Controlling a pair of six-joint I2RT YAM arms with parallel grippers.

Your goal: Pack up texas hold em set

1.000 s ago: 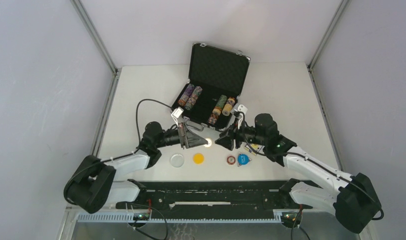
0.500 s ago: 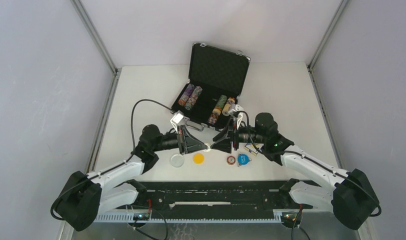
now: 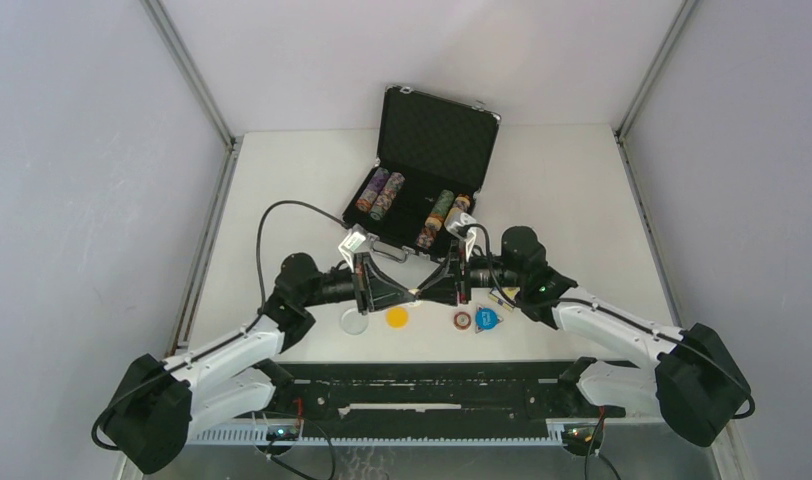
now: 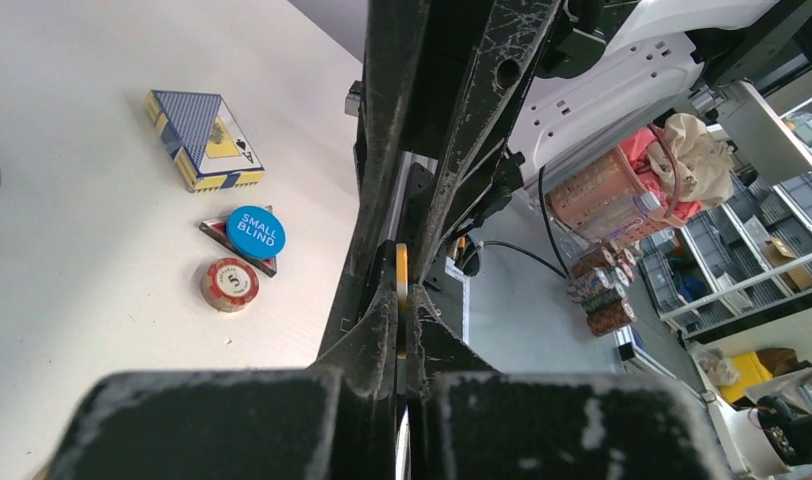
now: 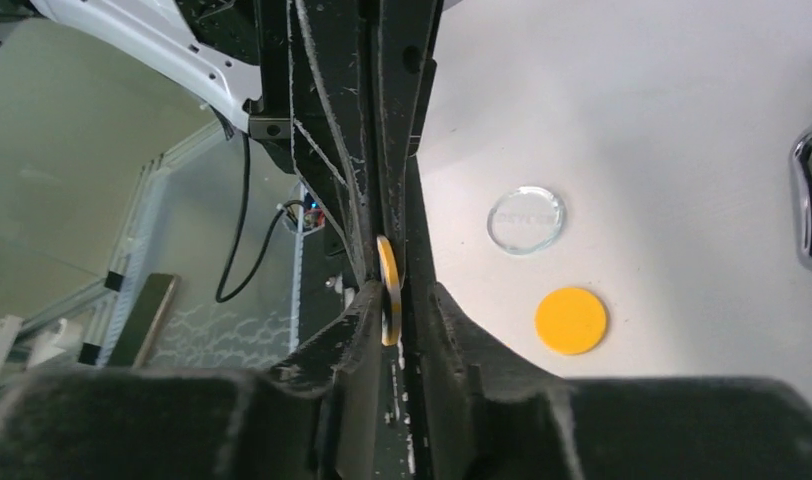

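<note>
The black briefcase (image 3: 437, 140) lies open at the back, with rolls of poker chips (image 3: 380, 193) in its tray. My left gripper (image 3: 411, 293) (image 4: 402, 300) is shut on a thin yellow token (image 4: 402, 272), held edge-on above the table. My right gripper (image 3: 420, 292) (image 5: 400, 300) meets it tip to tip. Its jaws stand open on either side of that same token (image 5: 386, 275), with a gap still showing on one side. On the table lie a card deck (image 4: 204, 140), a blue token (image 4: 255, 231), a red chip (image 4: 230, 283), a yellow token (image 5: 570, 320) and a clear token (image 5: 525, 219).
The briefcase's silver handle (image 5: 807, 200) sticks out toward the arms, just behind the grippers. The loose tokens lie in a row near the table's front edge (image 3: 412, 355), below both grippers. Grey walls close in the table at the left, right and back.
The two grippers have come together at the table's middle. The right jaws have narrowed around the token that the left gripper holds.
</note>
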